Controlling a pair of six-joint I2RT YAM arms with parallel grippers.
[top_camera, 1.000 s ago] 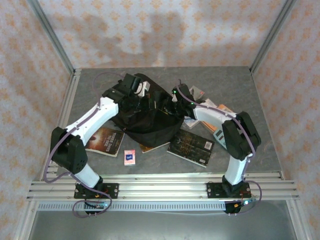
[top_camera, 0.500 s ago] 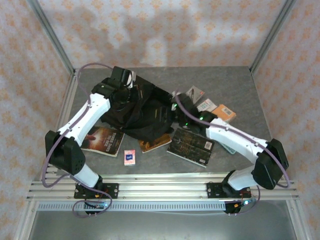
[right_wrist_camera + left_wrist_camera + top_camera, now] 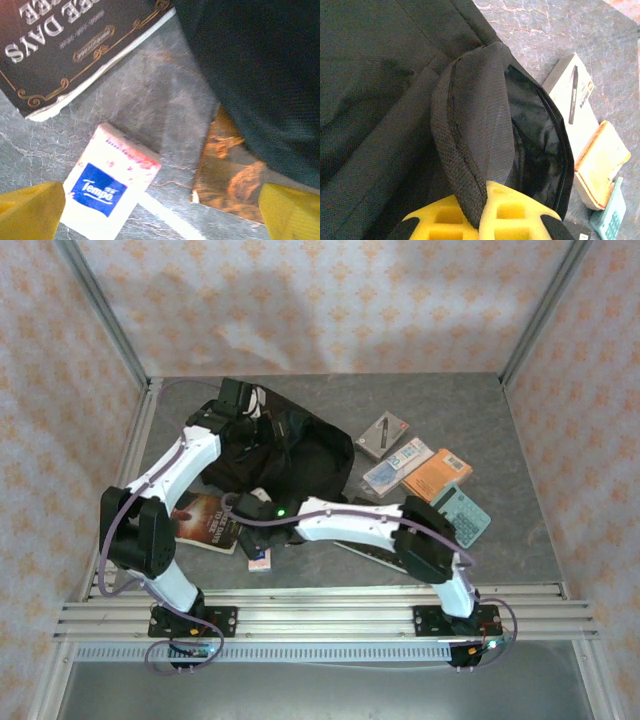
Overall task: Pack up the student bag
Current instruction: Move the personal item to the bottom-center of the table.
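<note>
Student bag: back-left of table, mouth held open, my left gripper clamped on its rim.
Dark book, orange notebook, calculator: lying outside, unpacked.
Tissue pack: unpacked, beneath my right gripper, jaws wide apart.

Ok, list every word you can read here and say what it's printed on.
"Tempo": blue label on the tissue pack.
"DAYS": upside down on the dark book. The word beside it is cut off, and the gold plaque's small print is blurred.
Print on the pen box: too small to read.
</note>
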